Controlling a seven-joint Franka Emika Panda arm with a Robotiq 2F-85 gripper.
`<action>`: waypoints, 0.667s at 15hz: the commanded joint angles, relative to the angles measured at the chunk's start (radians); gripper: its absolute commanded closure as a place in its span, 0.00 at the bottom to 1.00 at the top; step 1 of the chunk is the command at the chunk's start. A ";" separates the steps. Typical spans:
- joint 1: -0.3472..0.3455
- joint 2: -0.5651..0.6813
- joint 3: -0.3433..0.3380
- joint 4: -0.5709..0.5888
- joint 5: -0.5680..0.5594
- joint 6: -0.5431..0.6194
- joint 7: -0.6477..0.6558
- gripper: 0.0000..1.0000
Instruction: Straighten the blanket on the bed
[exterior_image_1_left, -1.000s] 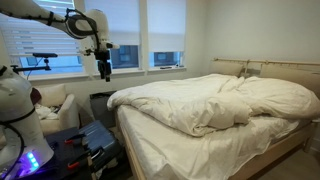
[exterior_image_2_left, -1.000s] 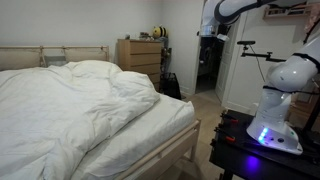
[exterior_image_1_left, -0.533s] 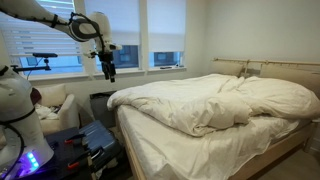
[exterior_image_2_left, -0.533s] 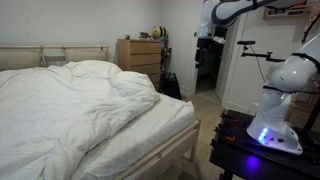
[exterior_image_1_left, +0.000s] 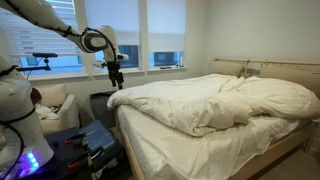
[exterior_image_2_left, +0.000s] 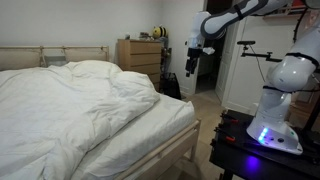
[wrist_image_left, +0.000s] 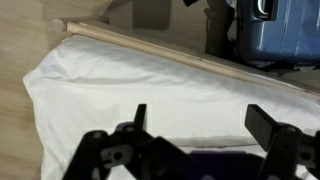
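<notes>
Jaws spread wide and holding nothing, our gripper (exterior_image_1_left: 116, 80) hovers over the foot end of the bed (exterior_image_1_left: 150, 150), clear of it. We judge it is placed there to reach the blanket (exterior_image_1_left: 200, 100), which lies bunched toward the head end, leaving the foot uncovered; 1 edge needs pulling down.

Blanket (exterior_image_1_left: 205, 100) lies heaped on the bed (exterior_image_2_left: 150, 130), toward the headboard (exterior_image_1_left: 275, 66), with the foot end of the mattress (exterior_image_1_left: 160, 150) uncovered. The gripper (exterior_image_1_left: 117, 83) hangs over the mattress's foot corner, apart from the blanket. An armchair (exterior_image_1_left: 55, 108) sits below the window (exterior_image_1_left: 130, 40), and a dresser (exterior_image_2_left: 138, 55) stands beyond the bed.
</notes>
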 joint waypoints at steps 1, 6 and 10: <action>0.016 0.104 0.017 0.036 -0.059 0.074 0.002 0.00; 0.030 0.222 0.039 0.075 -0.179 0.152 -0.004 0.00; 0.037 0.305 0.043 0.118 -0.306 0.184 -0.014 0.00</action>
